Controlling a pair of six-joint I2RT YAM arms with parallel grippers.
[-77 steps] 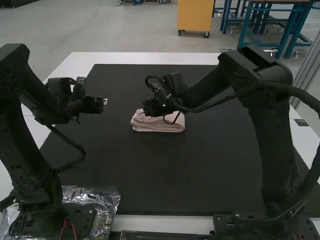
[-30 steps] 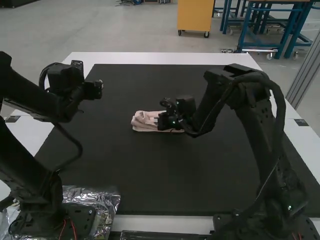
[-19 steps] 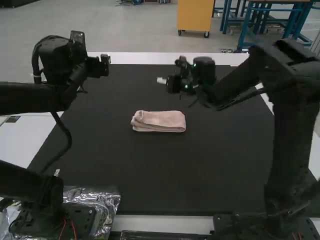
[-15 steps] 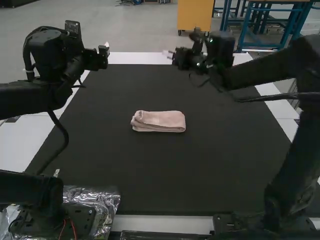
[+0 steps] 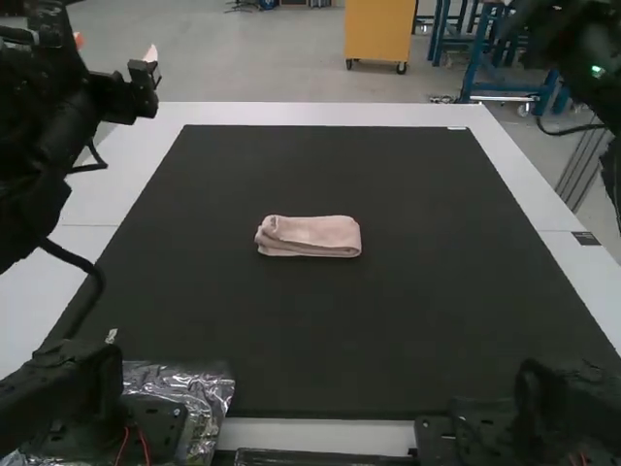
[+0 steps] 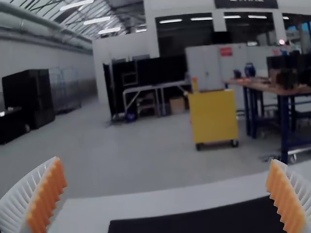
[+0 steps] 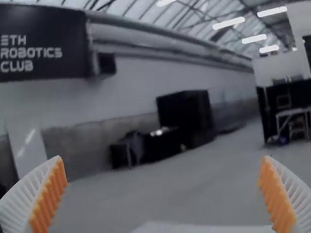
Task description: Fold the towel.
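Towel, pale pink, soft cloth [image 5: 309,237]: one item, folded into a compact oblong, lying near the middle of your black rectangular mat [image 5: 320,335], held by neither gripper. Right gripper, white ribbed fingers with orange pads [image 7: 162,158]: spread wide, empty. Left gripper, same pattern [image 6: 165,161]: likewise wide and empty. Change: your black jointed right arm [image 5: 582,44], over the towel a second ago, is now lifted well away; the bundle keeps its shape. Status, by your judgement call: folding looks finished, little beyond parking remaining.
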